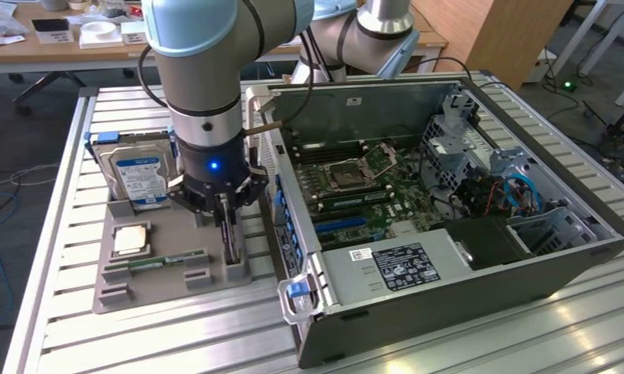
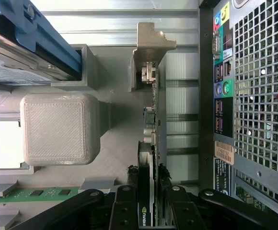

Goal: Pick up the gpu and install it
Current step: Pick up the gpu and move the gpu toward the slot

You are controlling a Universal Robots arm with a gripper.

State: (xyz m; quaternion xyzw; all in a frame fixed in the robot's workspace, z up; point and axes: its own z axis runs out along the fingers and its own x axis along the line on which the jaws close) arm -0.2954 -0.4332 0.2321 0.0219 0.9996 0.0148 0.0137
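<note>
gpu (image 2: 148,139) stood on edge in slotted gray fixture tray (image 1: 135,290) on table (image 1: 187,343), at tray's 3 o'clock side, just beside open computer case (image 1: 447,304). Likely kept upright so flat faces are offered to tool (image 2: 147,170). Tool positioned over card's top edge, jaws narrow, flanking card; closed on it, card clamped. NVIDIA mark read on card's edge. Hard drive (image 1: 135,175) held at tray's 12 o'clock; blue-white label text too small.

Arm reaching down (wrist vertical), gripper (image 1: 225,224) pointing straight down
</note>
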